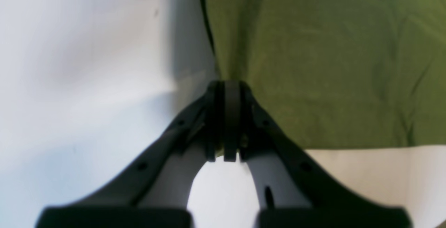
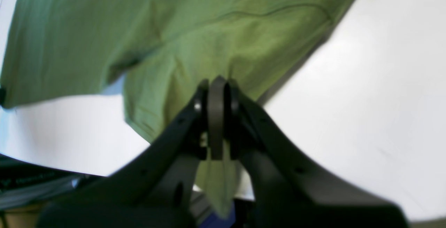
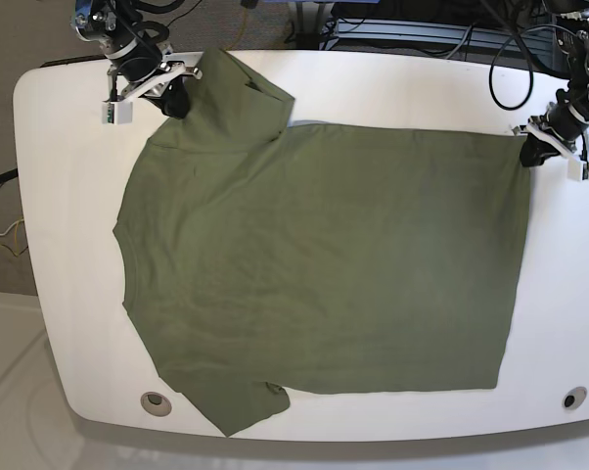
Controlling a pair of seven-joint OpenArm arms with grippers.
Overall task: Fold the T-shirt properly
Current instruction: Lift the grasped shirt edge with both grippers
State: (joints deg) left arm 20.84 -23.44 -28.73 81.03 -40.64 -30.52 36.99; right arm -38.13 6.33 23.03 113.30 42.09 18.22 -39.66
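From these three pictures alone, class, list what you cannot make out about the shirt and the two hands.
- Neck label: the T-shirt shows no label in the base view.
- Left hand: the left wrist view is blurred; how much cloth sits inside the grip is hidden by the fingers.
- Right hand: its gripper hides the bit of cloth it holds in the base view.
- Table: the right end is cut off in the base view.
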